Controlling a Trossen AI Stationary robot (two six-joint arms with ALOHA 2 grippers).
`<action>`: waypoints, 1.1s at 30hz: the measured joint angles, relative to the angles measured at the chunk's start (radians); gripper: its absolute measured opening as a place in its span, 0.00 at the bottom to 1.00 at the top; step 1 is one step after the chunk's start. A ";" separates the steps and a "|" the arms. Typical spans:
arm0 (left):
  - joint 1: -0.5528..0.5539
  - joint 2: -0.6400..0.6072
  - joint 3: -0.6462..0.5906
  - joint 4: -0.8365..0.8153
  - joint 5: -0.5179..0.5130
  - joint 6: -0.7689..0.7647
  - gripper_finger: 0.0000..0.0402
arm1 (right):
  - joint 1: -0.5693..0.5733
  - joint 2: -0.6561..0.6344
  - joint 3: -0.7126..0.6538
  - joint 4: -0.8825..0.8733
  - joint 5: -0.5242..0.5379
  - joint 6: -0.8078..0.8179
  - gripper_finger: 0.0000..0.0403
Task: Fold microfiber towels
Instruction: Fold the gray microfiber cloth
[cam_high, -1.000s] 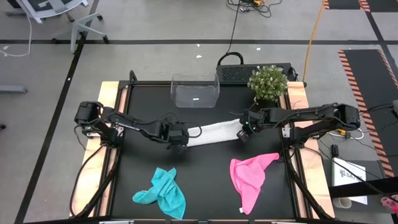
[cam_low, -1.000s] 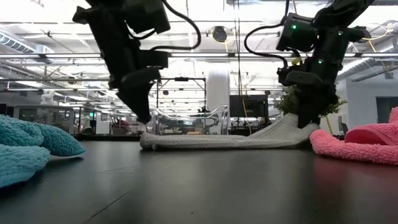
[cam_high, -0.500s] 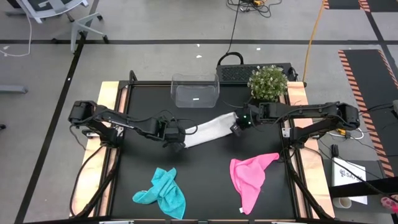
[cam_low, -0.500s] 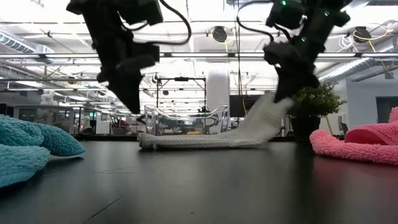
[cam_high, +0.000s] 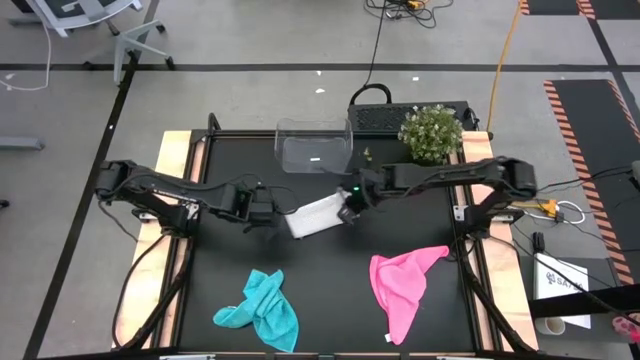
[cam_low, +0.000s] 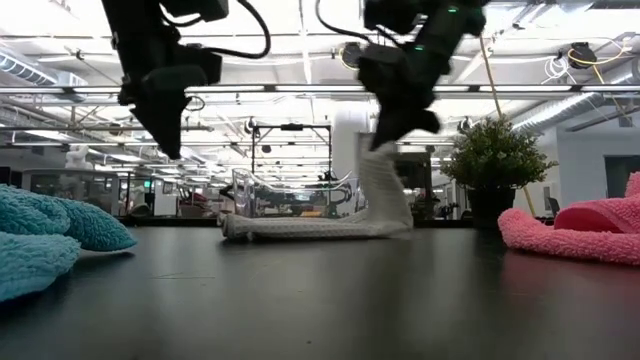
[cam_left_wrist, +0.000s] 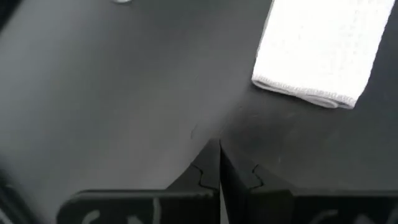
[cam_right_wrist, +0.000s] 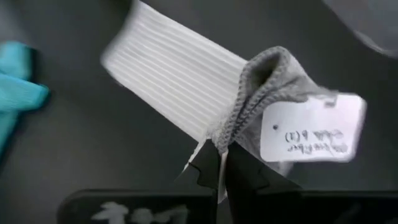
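Note:
The grey-white towel (cam_high: 315, 214) lies folded in a strip mid-table, its left part flat on the black top (cam_low: 290, 228). My right gripper (cam_high: 347, 207) is shut on its raised right end, above the strip's middle. My left gripper (cam_high: 268, 214) hangs shut and empty above the table, just left of the towel's left end (cam_left_wrist: 311, 96). The teal towel (cam_high: 262, 310) lies crumpled at the near left. The pink towel (cam_high: 403, 285) lies crumpled at the near right. My right gripper pinches a bunched edge of the towel's right end (cam_right_wrist: 235, 124), beside the white tag (cam_right_wrist: 311, 134), between its two fingers. They come from above, slanting toward the table's left. The held end is lifted; the cloth drops steeply from it (cam_low: 385, 190) to the part on the table.
A clear plastic bin (cam_high: 313, 146) stands at the far middle, just behind the towel. A small potted plant (cam_high: 430, 133) stands at the far right. Bare black table lies between the grey-white towel and the two coloured ones.
My right gripper has gone up and toward the table's left, carrying the towel's right end over the strip, which now stands up in a steep bend. The towel's left part has stayed on the table. My left gripper has risen and drawn back toward the left edge.

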 joint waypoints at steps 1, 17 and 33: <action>-0.003 -0.007 0.000 -0.010 -0.002 -0.008 0.01 | 0.003 0.028 0.026 0.024 -0.017 -0.008 0.00; -0.011 -0.023 0.000 -0.034 0.002 -0.026 0.01 | 0.056 0.306 0.156 0.329 -0.196 0.004 0.00; -0.011 -0.023 0.000 -0.033 0.003 -0.033 0.01 | 0.050 0.312 0.156 0.445 -0.198 -0.081 0.11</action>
